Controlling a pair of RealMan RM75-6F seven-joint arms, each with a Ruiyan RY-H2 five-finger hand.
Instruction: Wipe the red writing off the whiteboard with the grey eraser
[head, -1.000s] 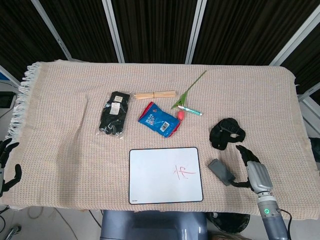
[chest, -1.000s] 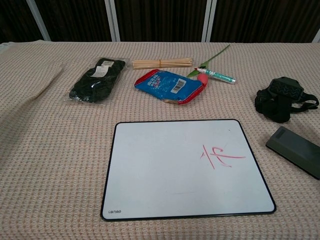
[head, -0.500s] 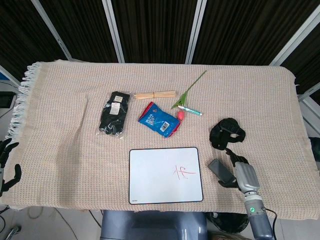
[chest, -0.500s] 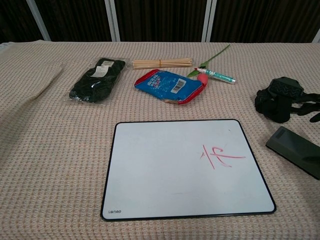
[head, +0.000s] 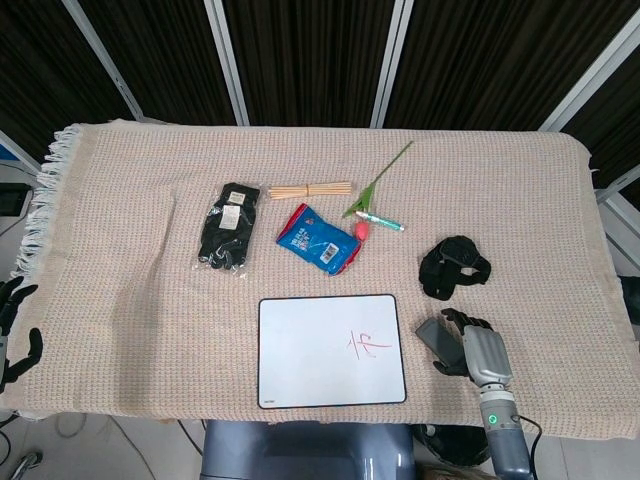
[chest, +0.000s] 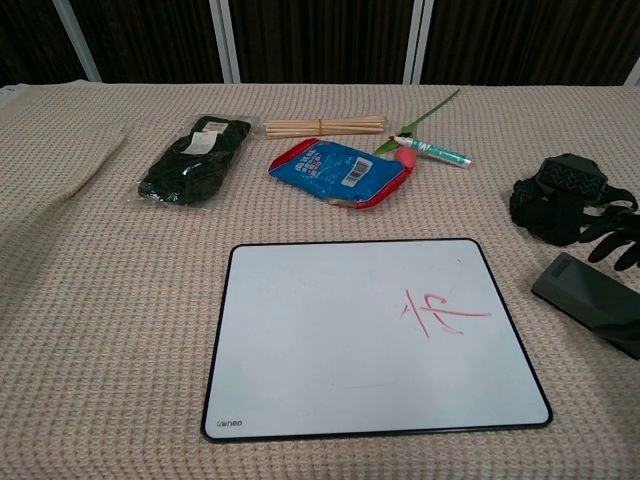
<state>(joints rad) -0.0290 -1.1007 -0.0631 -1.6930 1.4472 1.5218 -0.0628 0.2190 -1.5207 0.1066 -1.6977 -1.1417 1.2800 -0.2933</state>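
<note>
Right hand (head: 478, 350) over the grey eraser (head: 437, 339), lower right; fingers (chest: 612, 238) spread wide, holding nothing; red writing (head: 366, 344) on whiteboard (head: 310, 350).

Beige waffle-weave cloth (head: 130, 290) covers the tabletop. Under the right hand (head: 478, 350), itself grey with black fingers, lies the dark grey eraser (chest: 590, 297). To that hand's left, the white whiteboard (chest: 330, 340) has a black rim and red writing (chest: 440, 312). Beyond the hand: a blue-and-red packet (chest: 340, 172), black gloves (chest: 195, 160), and pale wooden sticks (chest: 323, 126).
</note>
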